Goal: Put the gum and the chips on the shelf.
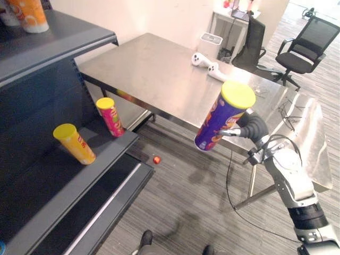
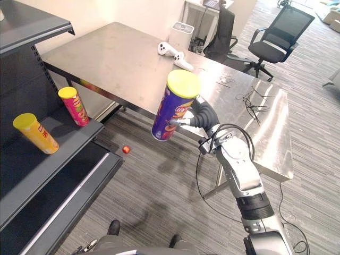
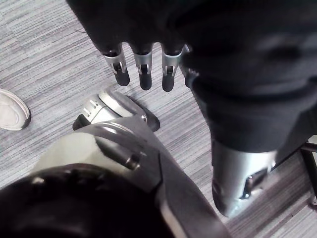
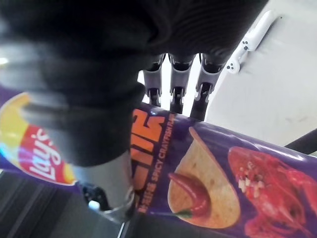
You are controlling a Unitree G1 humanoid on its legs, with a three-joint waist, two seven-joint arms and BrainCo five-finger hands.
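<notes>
The right hand (image 1: 248,127) grasps the purple can (image 1: 220,119), held tilted in the air beside the table (image 1: 154,69) edge, well apart from the shelf (image 1: 64,178). On the shelf stand a yellow can (image 1: 75,144) and a pink can (image 1: 110,117). The left hand (image 3: 143,69) hangs relaxed above the floor.

Steel table (image 1: 154,69), grey striped floor (image 1: 196,207), black office chair (image 1: 307,47), pale wall (image 1: 159,16)
</notes>
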